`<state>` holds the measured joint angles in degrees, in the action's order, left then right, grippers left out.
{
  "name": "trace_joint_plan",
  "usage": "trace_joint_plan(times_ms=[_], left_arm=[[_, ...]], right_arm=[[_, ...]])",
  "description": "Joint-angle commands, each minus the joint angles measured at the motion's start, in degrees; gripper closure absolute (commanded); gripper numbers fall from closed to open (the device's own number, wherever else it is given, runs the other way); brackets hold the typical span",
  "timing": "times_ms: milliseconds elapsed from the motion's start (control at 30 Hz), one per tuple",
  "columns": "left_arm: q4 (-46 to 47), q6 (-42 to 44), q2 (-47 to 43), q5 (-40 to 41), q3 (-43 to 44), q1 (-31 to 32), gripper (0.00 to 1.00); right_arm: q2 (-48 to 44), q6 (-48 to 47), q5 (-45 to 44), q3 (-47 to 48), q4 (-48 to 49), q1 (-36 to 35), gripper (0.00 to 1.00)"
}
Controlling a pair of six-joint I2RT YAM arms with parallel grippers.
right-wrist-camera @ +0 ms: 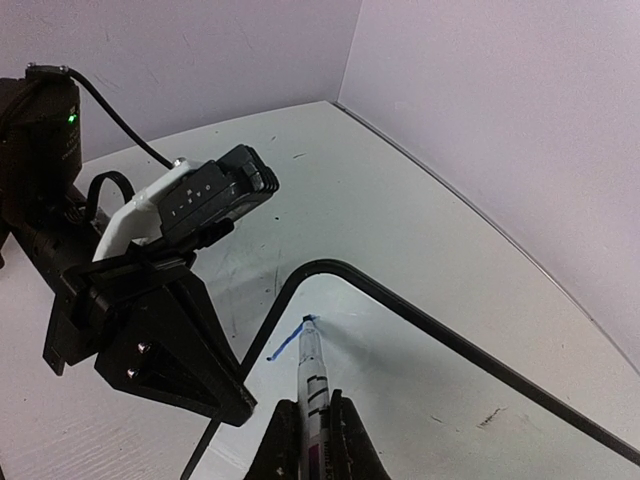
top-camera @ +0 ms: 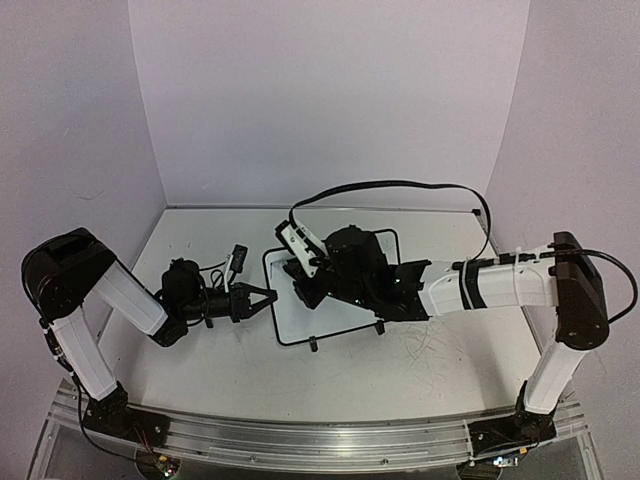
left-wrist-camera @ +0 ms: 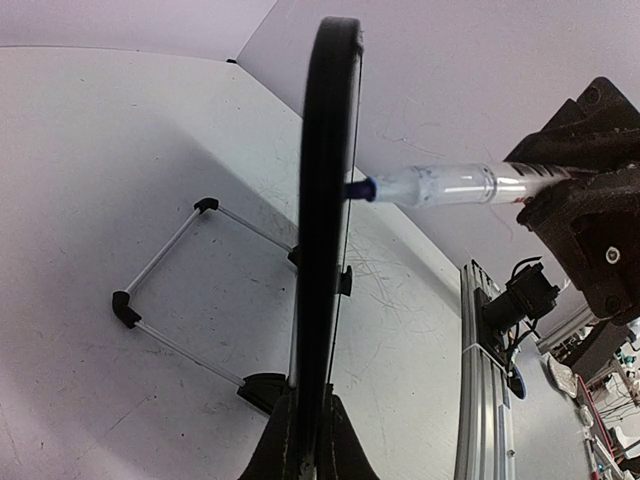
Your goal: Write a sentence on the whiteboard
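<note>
The whiteboard (top-camera: 325, 320) stands tilted on its wire stand (left-wrist-camera: 165, 290) at the table's middle. My left gripper (top-camera: 268, 296) is shut on the board's black frame at its left edge; in the left wrist view the board (left-wrist-camera: 325, 180) shows edge-on, rising from the jaws of the left gripper (left-wrist-camera: 310, 445). My right gripper (right-wrist-camera: 312, 440) is shut on a marker (right-wrist-camera: 313, 385) whose blue tip touches the board face (right-wrist-camera: 430, 390) near a corner. Of the sentence, only one short blue stroke (right-wrist-camera: 283, 344) shows. The marker (left-wrist-camera: 450, 185) meets the board from the right.
Faint grey scribble marks (top-camera: 440, 345) cover the table right of the board. A black cable (top-camera: 400, 186) loops above the right arm. An aluminium rail (top-camera: 300, 435) runs along the near edge. White walls close the back and both sides.
</note>
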<state>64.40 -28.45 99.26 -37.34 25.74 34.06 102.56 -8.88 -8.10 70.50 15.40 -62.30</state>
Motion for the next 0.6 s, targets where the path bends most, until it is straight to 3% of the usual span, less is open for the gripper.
trace_joint_plan(times_ms=[0, 567], left_arm=[[-2.34, -0.12, -1.88, 0.87, -0.75, -0.40, 1.00], [-2.73, -0.12, -1.88, 0.97, -0.72, -0.39, 1.00]], right_arm=[[0.10, 1.11, -1.84, 0.79, 0.24, 0.35, 1.00], [-1.51, 2.27, -1.51, -1.63, -0.20, 0.34, 1.00]])
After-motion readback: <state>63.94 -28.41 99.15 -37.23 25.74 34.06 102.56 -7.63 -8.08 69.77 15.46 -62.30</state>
